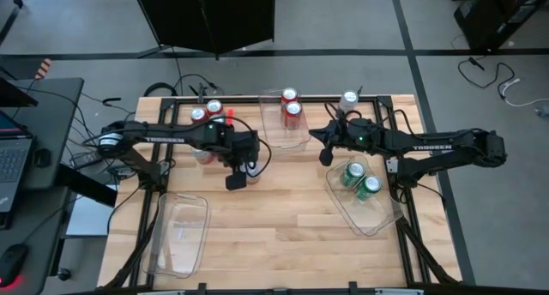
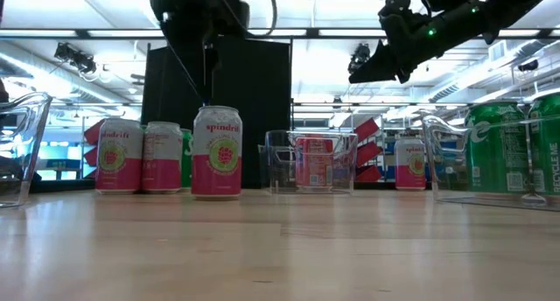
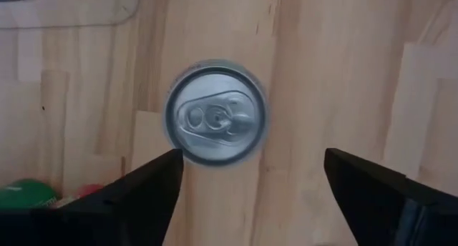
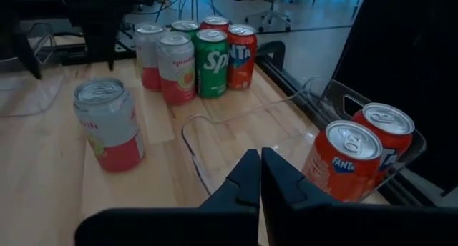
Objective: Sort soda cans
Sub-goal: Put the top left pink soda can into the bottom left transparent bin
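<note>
A white-and-pink soda can (image 3: 215, 121) stands upright on the table, alone, left of the middle (image 2: 216, 152). My left gripper (image 3: 250, 196) hangs open above it, pointing down, clear of the can's top; in the high view the gripper (image 1: 243, 171) partly covers the can. My right gripper (image 4: 259, 176) (image 1: 326, 153) is shut and holds nothing, raised near the middle bin. More soda cans (image 4: 193, 56) stand in a cluster at the far left. Two red cans (image 1: 290, 106) stand in the far middle bin, and two green cans (image 1: 358, 179) in the right bin.
A clear bin (image 1: 180, 231) with nothing in it lies near the front left. One white can (image 1: 347, 100) stands at the far right. A black frame (image 1: 412, 209) runs along the table's edges. Bare wood lies across the near middle of the table.
</note>
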Controlling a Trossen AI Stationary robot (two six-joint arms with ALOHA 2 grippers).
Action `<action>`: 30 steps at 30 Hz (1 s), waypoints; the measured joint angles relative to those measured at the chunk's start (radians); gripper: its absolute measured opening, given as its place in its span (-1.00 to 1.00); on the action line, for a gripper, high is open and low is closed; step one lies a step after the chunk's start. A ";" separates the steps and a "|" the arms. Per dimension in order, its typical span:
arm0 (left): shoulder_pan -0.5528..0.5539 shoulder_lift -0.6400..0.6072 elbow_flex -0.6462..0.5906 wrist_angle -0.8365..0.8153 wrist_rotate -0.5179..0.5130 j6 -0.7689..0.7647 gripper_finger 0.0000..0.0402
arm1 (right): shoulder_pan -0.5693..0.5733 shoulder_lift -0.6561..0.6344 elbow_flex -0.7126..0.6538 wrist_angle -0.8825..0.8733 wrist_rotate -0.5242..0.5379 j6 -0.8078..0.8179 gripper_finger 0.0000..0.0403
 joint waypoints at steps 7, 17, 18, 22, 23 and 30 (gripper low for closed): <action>0.042 0.057 -0.001 0.049 0.042 0.038 0.77 | 0.025 0.000 0.000 0.000 0.000 -0.001 -1.00; 0.060 0.063 -0.003 0.094 0.060 0.057 0.77 | 0.041 0.000 0.000 0.000 -0.001 -0.001 -1.00; 0.060 0.066 -0.008 0.104 0.070 0.057 0.77 | 0.041 0.000 0.000 0.000 -0.001 -0.001 -0.99; 0.060 0.092 -0.028 0.115 0.096 0.060 0.78 | 0.043 0.000 0.000 -0.001 -0.001 -0.001 -0.99; 0.060 0.105 -0.029 0.115 0.096 0.061 0.78 | 0.044 0.000 0.000 -0.003 -0.001 -0.001 -1.00; 0.059 0.156 -0.031 0.112 0.107 0.086 0.76 | 0.044 0.000 0.000 -0.006 -0.001 -0.001 -1.00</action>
